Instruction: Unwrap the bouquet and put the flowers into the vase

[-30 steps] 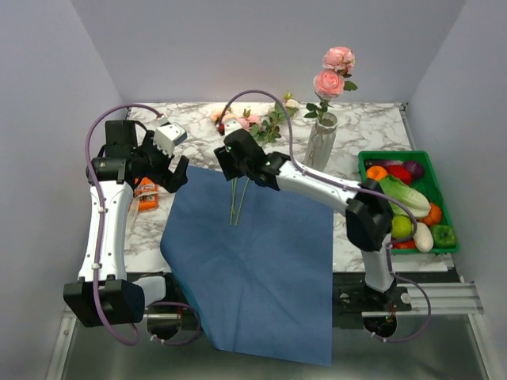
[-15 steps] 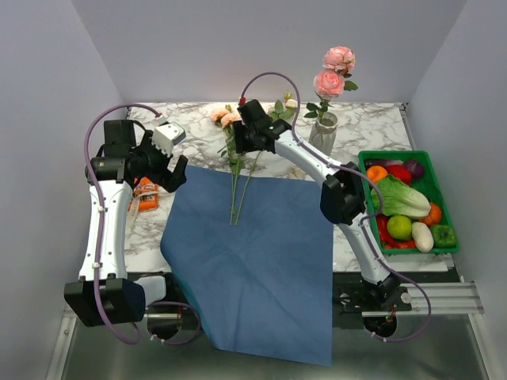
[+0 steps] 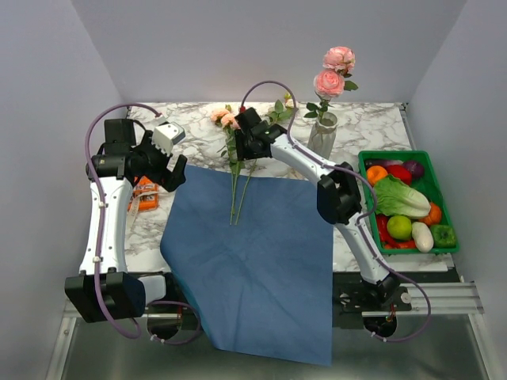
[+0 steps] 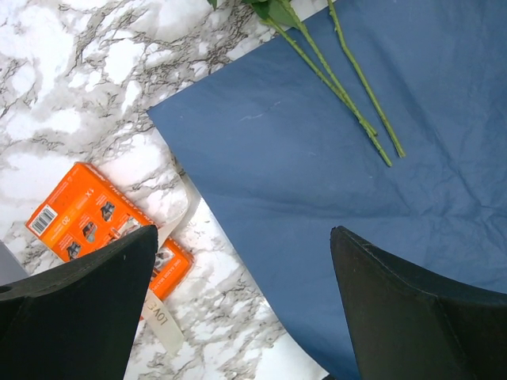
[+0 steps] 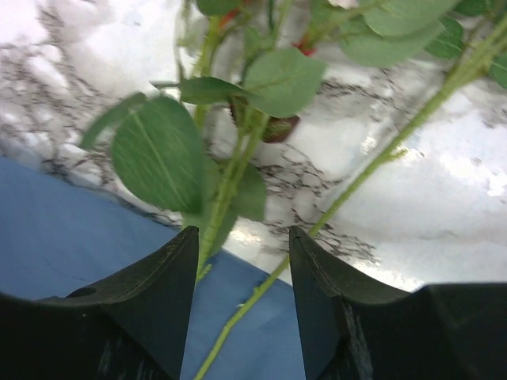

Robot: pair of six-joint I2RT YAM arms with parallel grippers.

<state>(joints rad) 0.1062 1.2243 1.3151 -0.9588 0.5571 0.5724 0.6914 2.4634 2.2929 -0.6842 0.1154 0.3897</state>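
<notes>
Left jaws: wide open, hold nothing. Under them: corner of blue paper (image 4: 333, 182), orange box (image 4: 87, 218) and beige ribbon (image 4: 162, 317) on marble tabletop (image 4: 71, 95).

Right jaws: part open, low over flowers (image 3: 234, 178). Green stem (image 5: 230, 178) and leaves show in gap between jaws, not squeezed. Flowers lie flat, stem ends on paper, blooms just past jaws.

Vase (image 3: 321, 141): stands near right jaws, on their right side. Two pink roses (image 3: 329, 81) stand in it.

Bright, even overhead light with soft shadows. Top and left wrist views sharp. Right wrist view soft: flowers (image 5: 158, 150) blurred, white table (image 5: 444, 186) glaring.
</notes>
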